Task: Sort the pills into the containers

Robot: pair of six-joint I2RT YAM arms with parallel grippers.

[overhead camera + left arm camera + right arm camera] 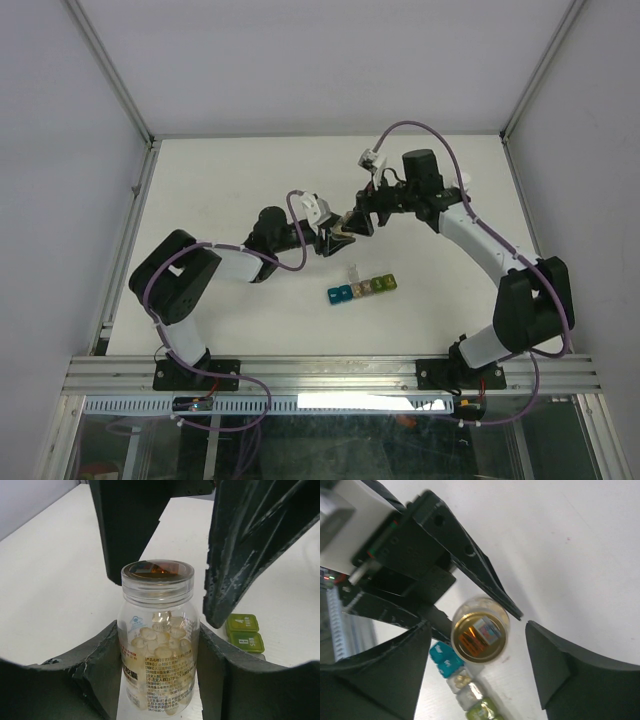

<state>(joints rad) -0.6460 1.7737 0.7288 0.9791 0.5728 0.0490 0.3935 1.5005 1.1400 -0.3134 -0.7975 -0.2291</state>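
Left gripper (332, 240) clenched on the body of a clear bottle (157, 655); fingers grip it low on both sides, upright, leaving the cap (157, 577) exposed; likely held this way so the other arm can work the lid while the body can't spin.

Right gripper (478, 627) comes from above with jaws released; its fingers (555, 670) stand either side of the cap with a visible gap, touching nothing in the wrist view; probably lined up over the lid for a twist or re-grip, can't tell which.

The pills (160, 637) sit inside the bottle as pale pieces stacked up to near the shoulder, behind the label and above its text; cap is on, orange seal or reflection under the clear top; nothing poured yet by the look of it.

The containers (362, 288) are a short strip of coloured cells on the table (220, 190), just in front of the two grippers, blue end left and green end right; kept near, so a pour would be a short move. One lid near the middle of the strip seems flipped up in the top view; too small to be sure; the green cells (243, 632) show closed lids. Whether any cell holds a pill already: cannot tell.

Judgement: task early, at the bottle-opening step; risk is the bottle slipping or tilting in the left grip when the cap is torqued.
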